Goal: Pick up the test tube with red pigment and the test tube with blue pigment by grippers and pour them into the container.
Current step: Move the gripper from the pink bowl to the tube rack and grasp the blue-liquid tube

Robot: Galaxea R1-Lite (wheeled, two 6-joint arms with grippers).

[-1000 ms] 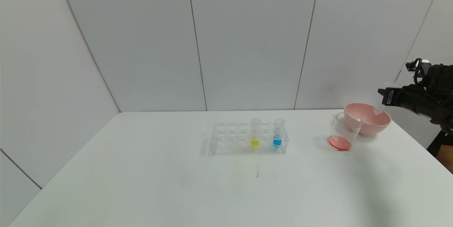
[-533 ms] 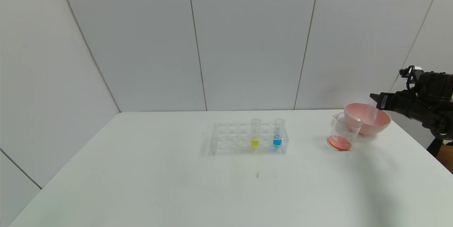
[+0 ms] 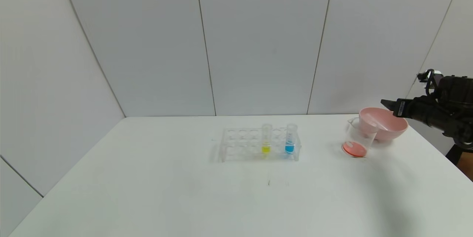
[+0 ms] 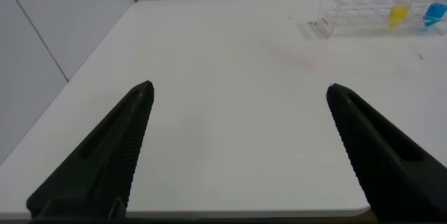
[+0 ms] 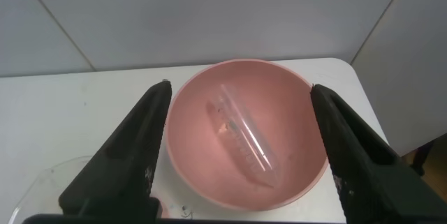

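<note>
The container [image 3: 356,141], a small clear beaker, stands right of centre with orange-red liquid at its bottom. The test tube with red pigment [image 5: 248,137] lies tilted inside the pink bowl [image 5: 307,175], drained but for a faint orange trace; the head view shows it too [image 3: 374,122]. My right gripper [image 5: 239,86] hangs open and empty just above the bowl, at the right edge in the head view [image 3: 386,102]. The test tube with blue pigment [image 3: 290,141] stands upright in the clear rack [image 3: 240,144]. My left gripper [image 4: 239,86] is open and empty, well above table height, just short of the table's near edge.
A yellow-liquid tube [image 3: 266,141] stands in the rack beside the blue one; both show far off in the left wrist view, yellow [image 4: 399,15] and blue [image 4: 434,13]. The pink bowl [image 3: 397,128] touches the beaker near the table's right edge. Grey walls close the back.
My right gripper has shifted left and slightly down over the bowl and let go of the clear tube, which now lies in the bowl. The left arm has not moved.
</note>
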